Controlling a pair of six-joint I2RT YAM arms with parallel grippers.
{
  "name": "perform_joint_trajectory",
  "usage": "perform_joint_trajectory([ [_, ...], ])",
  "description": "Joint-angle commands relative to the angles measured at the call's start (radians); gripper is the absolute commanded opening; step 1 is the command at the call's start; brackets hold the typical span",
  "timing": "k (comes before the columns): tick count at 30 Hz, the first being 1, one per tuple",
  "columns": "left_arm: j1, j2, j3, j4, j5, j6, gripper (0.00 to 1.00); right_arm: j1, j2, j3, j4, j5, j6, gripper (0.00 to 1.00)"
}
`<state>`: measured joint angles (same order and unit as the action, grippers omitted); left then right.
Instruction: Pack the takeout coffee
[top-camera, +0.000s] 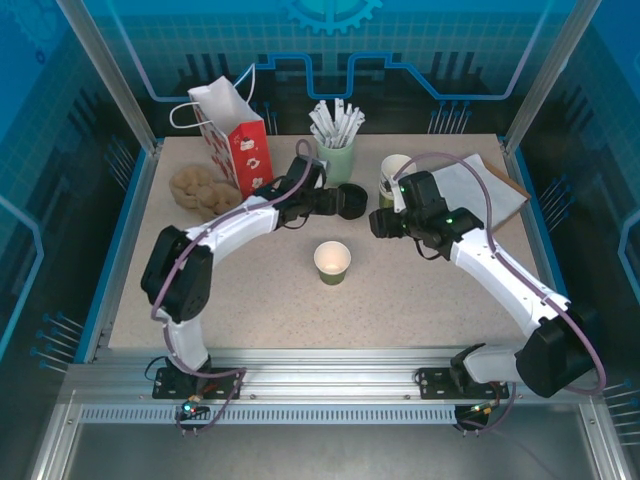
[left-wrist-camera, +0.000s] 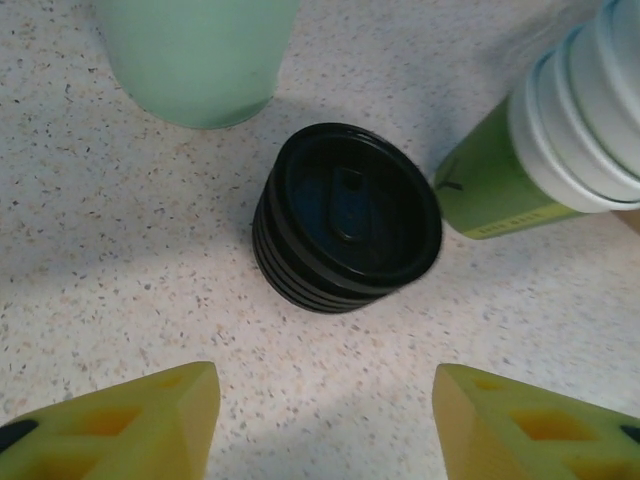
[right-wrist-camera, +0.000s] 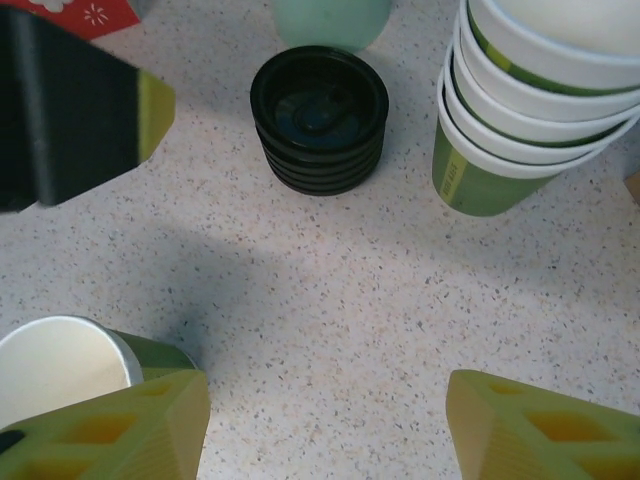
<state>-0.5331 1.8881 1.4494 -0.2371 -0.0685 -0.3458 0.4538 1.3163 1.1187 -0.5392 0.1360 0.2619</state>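
Lid stack (left-wrist-camera: 345, 215) is sitting straight ahead of your left tool (left-wrist-camera: 325, 388), centred just beyond its fingertips. Those fingers are standing apart and holding nothing. That arm is lying nearer to the lids than the right one. The takeout cup (top-camera: 332, 262) is standing upright and lidless in the middle of the counter (top-camera: 250, 290), nearer to you than both tools and just left of your right tool (right-wrist-camera: 325, 395), which is also gaping and empty. You are likely needing the top lid first.
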Motion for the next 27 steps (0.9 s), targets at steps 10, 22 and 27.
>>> perform_joint_trajectory([
  [10, -0.003, 0.235, 0.249, -0.059, -0.051, 0.022, 0.45, -0.02, 0.012, 0.01, -0.025, -0.007, -0.013, 0.66],
  [22, -0.004, 0.347, 0.374, -0.132, -0.106, 0.053, 0.4, -0.025, 0.014, -0.016, -0.005, -0.026, -0.006, 0.67],
  [27, -0.004, 0.363, 0.39, -0.138, -0.113, 0.064, 0.36, -0.027, 0.014, -0.02, 0.001, -0.029, -0.003, 0.67],
])
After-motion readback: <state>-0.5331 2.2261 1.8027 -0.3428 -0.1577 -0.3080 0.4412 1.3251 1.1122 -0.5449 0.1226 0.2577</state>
